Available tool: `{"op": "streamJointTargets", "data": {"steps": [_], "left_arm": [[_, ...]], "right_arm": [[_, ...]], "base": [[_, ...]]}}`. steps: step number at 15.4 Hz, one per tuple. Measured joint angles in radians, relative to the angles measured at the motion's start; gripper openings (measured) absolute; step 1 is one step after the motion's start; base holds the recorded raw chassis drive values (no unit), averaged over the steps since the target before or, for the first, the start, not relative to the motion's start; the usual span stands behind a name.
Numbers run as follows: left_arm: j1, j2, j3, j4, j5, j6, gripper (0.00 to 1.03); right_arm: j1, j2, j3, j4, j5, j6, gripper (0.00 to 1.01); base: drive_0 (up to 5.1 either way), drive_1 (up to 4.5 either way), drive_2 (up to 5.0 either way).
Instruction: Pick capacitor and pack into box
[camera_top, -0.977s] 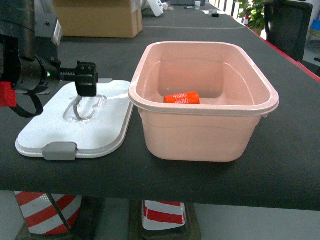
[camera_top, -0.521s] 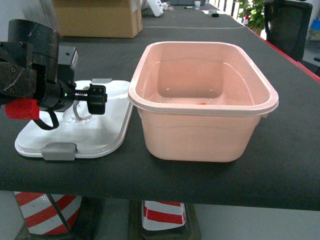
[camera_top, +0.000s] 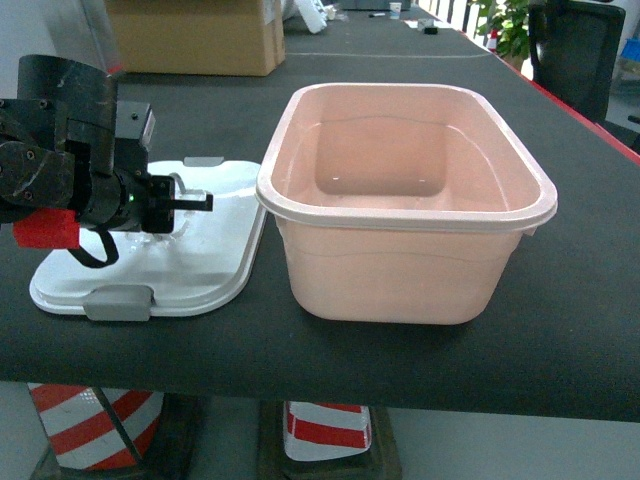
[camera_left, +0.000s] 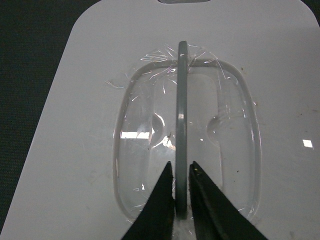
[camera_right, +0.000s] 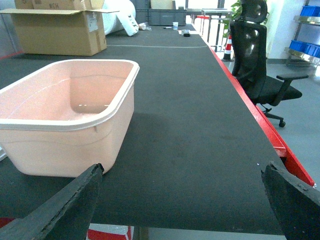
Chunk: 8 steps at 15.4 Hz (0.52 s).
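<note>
The pale pink box (camera_top: 400, 215) stands open in the middle of the black table; its front wall hides the floor, and no capacitor shows in any view. Its white lid (camera_top: 215, 260) lies flat to the left of the box. My left gripper (camera_top: 198, 200) reaches over the lid's middle. In the left wrist view the grey handle (camera_left: 181, 115) stands up edge-on from the lid (camera_left: 75, 100), and the left gripper (camera_left: 181, 164) is shut on its near end. My right gripper (camera_right: 182, 167) hangs wide open and empty, right of the box (camera_right: 65, 125).
A brown cardboard carton (camera_top: 195, 35) sits at the table's far left. A black office chair (camera_right: 255, 55) stands beyond the red right edge (camera_right: 260, 115). A grey clasp (camera_top: 118, 301) sticks out at the lid's front. Striped cones (camera_top: 95, 420) stand below the table.
My left arm has swung lower and to the left over the lid, fingers slanting down. The orange capacitor that showed inside the box a second ago is out of sight.
</note>
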Motion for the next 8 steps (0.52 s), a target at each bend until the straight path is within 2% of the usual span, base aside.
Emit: {"op": "streamJointTargets", "data": {"steps": [1,8], "left_arm": [[0.000,0.001,0.000,0.003,0.003,0.000,0.02],[0.029,0.000,0.000,0.023,0.012,-0.003,0.02]], "right_arm": [[0.000,0.000,0.000,0.000,0.000,0.000,0.98],[0.000,0.000,0.000,0.000,0.000,0.000,0.98]], "base": [[0.0,0.00,0.0],[0.0,0.00,0.0]]}}
